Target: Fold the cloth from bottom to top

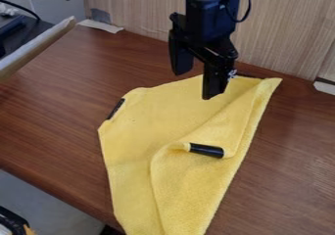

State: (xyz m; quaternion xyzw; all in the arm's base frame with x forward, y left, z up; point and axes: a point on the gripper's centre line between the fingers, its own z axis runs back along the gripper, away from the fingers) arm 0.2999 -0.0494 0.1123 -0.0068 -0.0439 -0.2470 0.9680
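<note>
Hand (196,86) open at the cloth's upper part

The yellow cloth (147,111) spreads mostly below the hand in view, a loose fold along its right side. One black strip (206,150) sits at that fold, another (115,108) at the cloth's left edge. The hand is released, its two fingers apart; whether they touch the cloth cannot be told. Beneath lies the brown table (52,121), a wood-grain panel (281,28) behind.
</note>
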